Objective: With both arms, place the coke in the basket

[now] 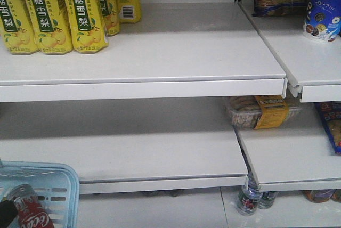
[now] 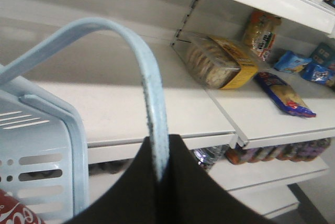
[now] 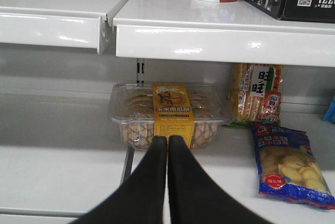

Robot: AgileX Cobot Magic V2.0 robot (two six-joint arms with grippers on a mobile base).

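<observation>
The light blue basket (image 1: 50,181) hangs at the lower left of the front view, in front of the middle shelf's edge. The red coke (image 1: 31,210) lies inside it, its white script showing; a red corner of the coke (image 2: 13,214) also shows in the left wrist view through the basket (image 2: 44,156). My left gripper (image 2: 158,153) is shut on the basket's flat swing handle (image 2: 141,56), which arches up from between the black fingers. My right gripper (image 3: 167,143) is shut with nothing between its fingers, held in front of a clear biscuit tray (image 3: 167,113) on the shelf.
Yellow pear-drink bottles (image 1: 45,9) stand on the upper shelf at left. A biscuit tray (image 1: 261,112), snack bags (image 3: 288,164) and a cracker pack (image 3: 256,96) lie on the middle shelf at right. Water bottles (image 1: 249,196) stand on the bottom shelf. A shelf edge (image 3: 225,43) overhangs my right gripper.
</observation>
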